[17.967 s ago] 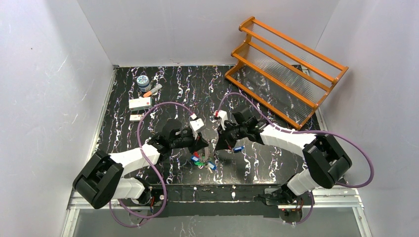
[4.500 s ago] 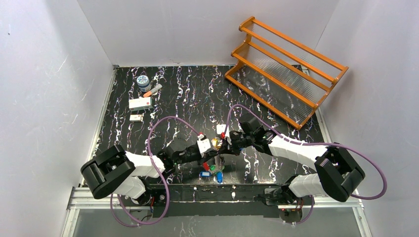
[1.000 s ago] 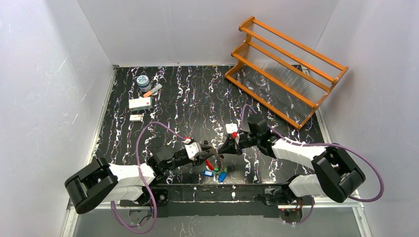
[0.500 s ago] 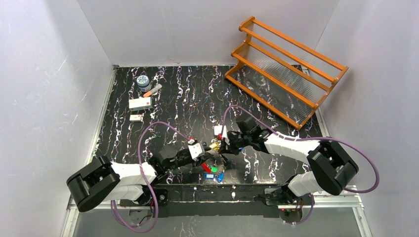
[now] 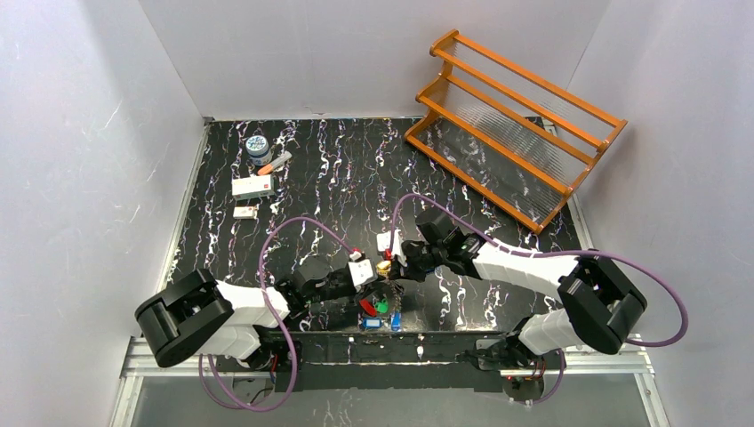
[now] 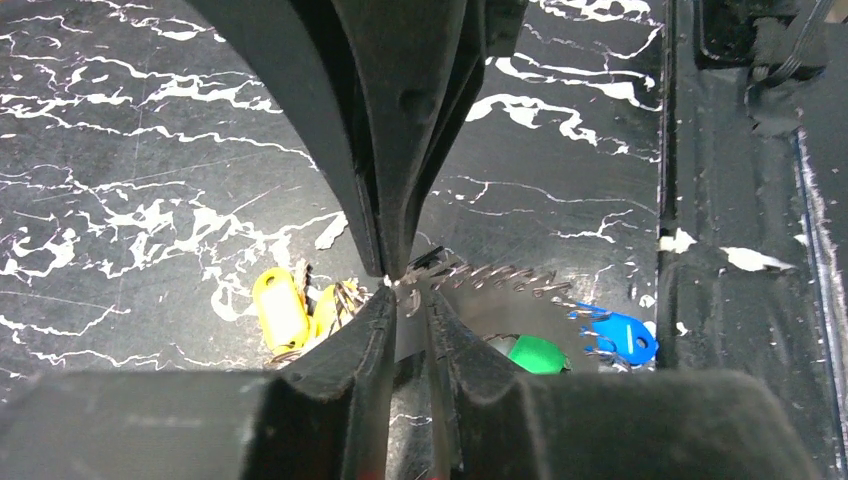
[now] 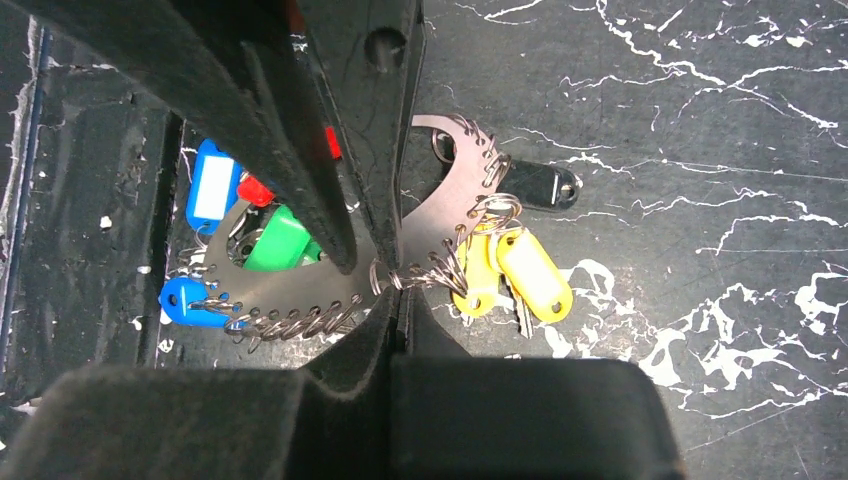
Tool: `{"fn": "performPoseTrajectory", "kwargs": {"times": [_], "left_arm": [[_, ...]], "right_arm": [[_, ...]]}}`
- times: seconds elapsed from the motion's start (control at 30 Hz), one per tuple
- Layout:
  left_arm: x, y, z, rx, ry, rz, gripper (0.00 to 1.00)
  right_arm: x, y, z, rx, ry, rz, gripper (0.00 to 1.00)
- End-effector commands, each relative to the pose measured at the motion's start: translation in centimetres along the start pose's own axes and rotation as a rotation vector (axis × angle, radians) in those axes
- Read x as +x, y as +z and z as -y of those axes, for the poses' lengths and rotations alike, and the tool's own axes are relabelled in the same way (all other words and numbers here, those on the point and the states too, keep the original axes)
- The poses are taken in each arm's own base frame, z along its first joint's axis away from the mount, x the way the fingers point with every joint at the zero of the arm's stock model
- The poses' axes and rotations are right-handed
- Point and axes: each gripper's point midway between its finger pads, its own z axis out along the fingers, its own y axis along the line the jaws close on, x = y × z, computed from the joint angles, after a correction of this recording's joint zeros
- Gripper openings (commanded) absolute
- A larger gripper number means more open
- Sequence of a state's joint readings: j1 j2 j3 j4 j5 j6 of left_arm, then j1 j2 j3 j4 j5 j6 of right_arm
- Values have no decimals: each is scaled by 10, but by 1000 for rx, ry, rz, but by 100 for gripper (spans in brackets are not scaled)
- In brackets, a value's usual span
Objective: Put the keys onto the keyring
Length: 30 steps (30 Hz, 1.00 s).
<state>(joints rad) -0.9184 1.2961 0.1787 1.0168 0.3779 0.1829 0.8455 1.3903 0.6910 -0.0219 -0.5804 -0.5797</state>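
While R tool (image 7: 396,292) clamps keyring (image 7: 441,214), L tool (image 6: 408,306) narrow on its edge; blue tag (image 7: 212,191) label unreadable.

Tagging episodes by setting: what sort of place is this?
Probably a robotics lab test cell, not a home: plain white panels wall in a black marbled tabletop; the left arm and right arm are bolted at its near edge; props include an orange rack and a keyring.

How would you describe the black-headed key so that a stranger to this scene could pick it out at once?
Find the black marbled table, then the bunch of coloured tags by its near edge. Beside the two yellow tags lies the key: its head is glossy black, while every neighbour is yellow, green, red or blue.
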Motion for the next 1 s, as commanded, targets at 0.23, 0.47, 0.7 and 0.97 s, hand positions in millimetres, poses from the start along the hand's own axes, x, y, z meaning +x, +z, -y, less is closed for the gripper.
{"fn": "performPoseTrajectory", "kwargs": {"times": [0.23,0.47,0.7,0.97], "left_arm": [[-1,7,-6,-16,0,-11,11],[-5,10,-9,-27,-11,-4,13],[-6,15,-10,-26,-25,-7,6],[-3,13,-13,-47,-35,-14,0]], "right_arm": [[-28,-4,3,3,-52,85,1],[-35,-4,0,-18,-59,108,1],[-34,-3,0,-20,-53,114,1],[-33,-3,-1,-19,-58,121,1]]}}
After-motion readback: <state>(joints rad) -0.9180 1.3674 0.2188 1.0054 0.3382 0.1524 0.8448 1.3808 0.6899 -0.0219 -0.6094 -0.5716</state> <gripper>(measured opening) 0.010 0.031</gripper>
